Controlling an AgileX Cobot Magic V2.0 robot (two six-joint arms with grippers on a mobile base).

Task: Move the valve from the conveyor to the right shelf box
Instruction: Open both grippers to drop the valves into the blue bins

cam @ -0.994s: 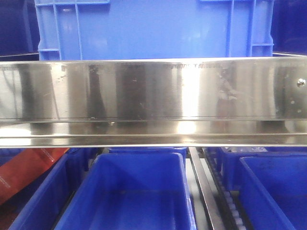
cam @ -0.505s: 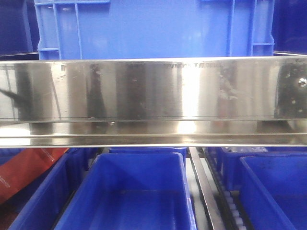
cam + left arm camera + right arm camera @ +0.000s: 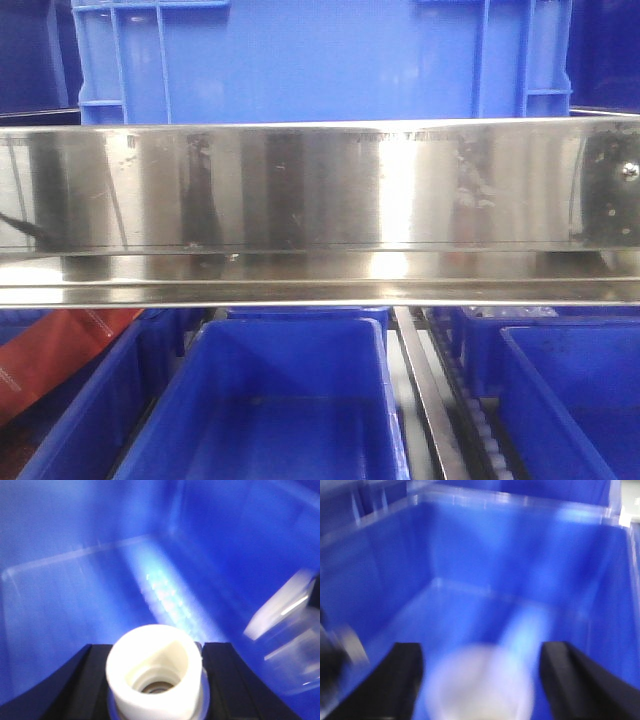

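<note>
In the left wrist view a white round valve [image 3: 155, 672] with a hollow top sits between two black fingers [image 3: 82, 680], and my left gripper [image 3: 156, 652] is shut on it over the floor of a blue box [image 3: 75, 545]. In the right wrist view my right gripper [image 3: 481, 650] is open, fingers wide apart, inside a blue box [image 3: 495, 550]. A blurred white round valve [image 3: 480, 685] shows between and below those fingers, clear of both. The conveyor is out of view. Neither gripper appears in the front view.
A shiny steel shelf rail [image 3: 320, 190] crosses the front view, with a blue crate [image 3: 320, 60] above it. Blue bins [image 3: 270, 400] [image 3: 570, 400] and a red item [image 3: 50, 360] lie below. A pale blurred object [image 3: 290, 625] lies at the box's right; a dark blurred thing [image 3: 337, 652] at left.
In the front view only the rail's reflections differ: a dark streak has appeared at its left end and moved lower, and its right end has darkened. The crate and bins have not moved.
</note>
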